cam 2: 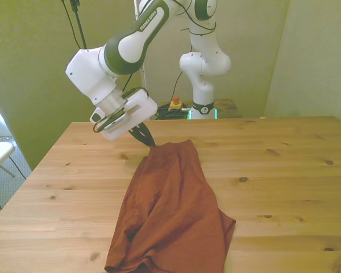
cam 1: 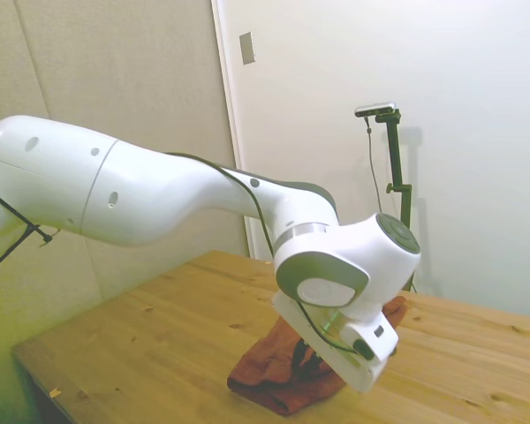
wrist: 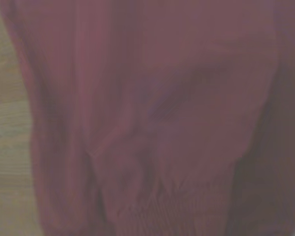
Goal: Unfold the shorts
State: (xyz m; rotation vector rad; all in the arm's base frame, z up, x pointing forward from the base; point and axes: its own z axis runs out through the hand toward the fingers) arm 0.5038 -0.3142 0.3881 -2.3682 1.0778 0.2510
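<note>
One gripper (cam 2: 148, 140) pinches the far edge of the rust-brown shorts (cam 2: 173, 216), which trail toward the wooden table's (cam 2: 284, 170) near edge.

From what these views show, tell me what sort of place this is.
Probably a robotics lab: a white arm's gripper pinches rust-brown shorts on a bare wooden table, with plain walls and cables behind.

I see rust-brown shorts (cam 2: 173, 213) lying rumpled on the desk (cam 2: 284, 170), far corner lifted into a peak.
</note>
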